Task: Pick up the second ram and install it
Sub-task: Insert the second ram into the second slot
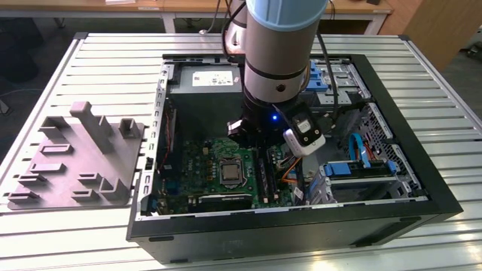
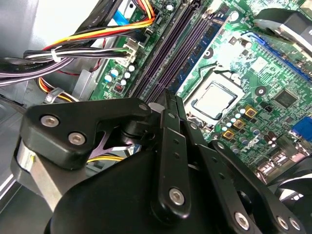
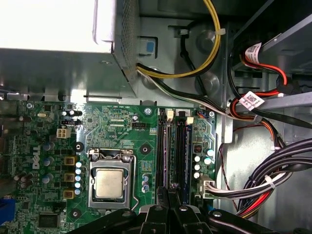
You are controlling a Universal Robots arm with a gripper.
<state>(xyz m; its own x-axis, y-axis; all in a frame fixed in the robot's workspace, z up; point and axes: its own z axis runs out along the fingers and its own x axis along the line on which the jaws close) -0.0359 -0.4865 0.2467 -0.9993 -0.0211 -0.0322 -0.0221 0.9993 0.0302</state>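
Second wrist view: black linkage tool point(image 2: 169, 100) is nearest, fingers pinched narrow, tips right over the long black plastic memory slots point(image 2: 168, 53) just beside the silver square processor point(image 2: 213, 101). Second ram, the thin dark green-blue module strip: can't separate it from the dark slots. If it is pinched, it sits edge-on and hidden between the fingers.

Risk, my read: with the strip tilted or off the slot line, a push down would bend it or scrape the green motherboard point(image 2: 258, 73). A weak pinch could also let it slip sideways. The bundle of orange, yellow and black wires point(image 2: 92, 36) lies on the far side of the slots from the processor, close enough that the linkage could snag it.

Further off, exterior view: grey power-supply box point(image 1: 203, 82) beyond the processor, black computer case point(image 1: 301, 234) around everything, slatted metal surface point(image 1: 113, 62) underneath. The grey moulded fixture point(image 1: 75, 158) is well apart from the processor, outside the case.
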